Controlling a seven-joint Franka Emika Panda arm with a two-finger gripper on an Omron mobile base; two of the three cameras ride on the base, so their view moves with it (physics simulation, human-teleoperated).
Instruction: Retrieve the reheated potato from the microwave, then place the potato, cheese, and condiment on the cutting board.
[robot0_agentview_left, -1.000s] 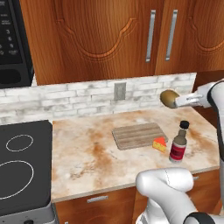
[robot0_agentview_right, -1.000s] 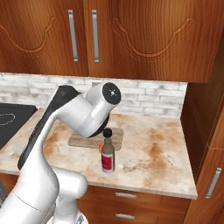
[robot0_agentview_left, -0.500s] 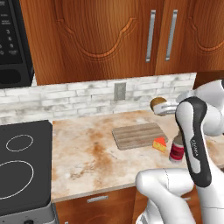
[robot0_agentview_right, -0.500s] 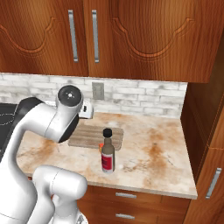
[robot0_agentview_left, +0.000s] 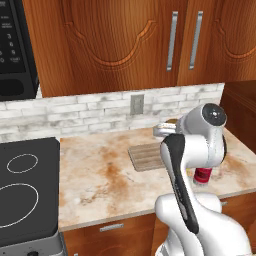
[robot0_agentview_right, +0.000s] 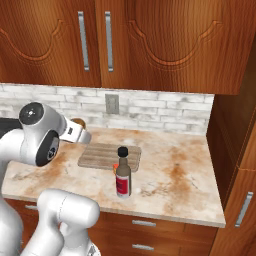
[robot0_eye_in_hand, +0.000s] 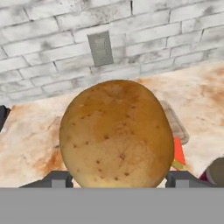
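The round, golden-brown, speckled potato (robot0_eye_in_hand: 116, 133) sits clamped in the two-finger tool (robot0_eye_in_hand: 116, 178), its dark fingertips (robot0_eye_in_hand: 59, 178) showing at either side of the lump's lower edge. In the right base view the potato (robot0_agentview_right: 77, 123) peeks out as a small brown lump just behind the white wrist, held in the air above the mottled beige stone bench (robot0_agentview_right: 170, 175) and near the left end of the pale-brown slatted wooden cutting board (robot0_agentview_right: 102, 155). From the left base view the tool (robot0_agentview_left: 165, 130) hangs above the far edge of the cutting board (robot0_agentview_left: 145, 156), with the potato (robot0_agentview_left: 171, 121) barely visible behind it.

The slim condiment bottle with dark brown cap and red label (robot0_agentview_right: 123, 172) stands upright on the bench just in front of the board's right corner. A sliver of yellow-orange with a reddish edge beside the bottle's neck is probably the cheese wedge (robot0_agentview_right: 115, 168), though most of it is hidden; in the hand view it shows as a red-orange strip (robot0_eye_in_hand: 178, 151) beside the potato, at the board's (robot0_eye_in_hand: 175, 122) corner.

The large black microwave (robot0_agentview_left: 15, 50) hangs at the upper left, above the black glass cooktop (robot0_agentview_left: 25, 190). A grey wall outlet (robot0_eye_in_hand: 100, 48) sits in the whitish brick backsplash (robot0_agentview_right: 165, 112), under brown wooden cabinets (robot0_agentview_right: 150, 45).
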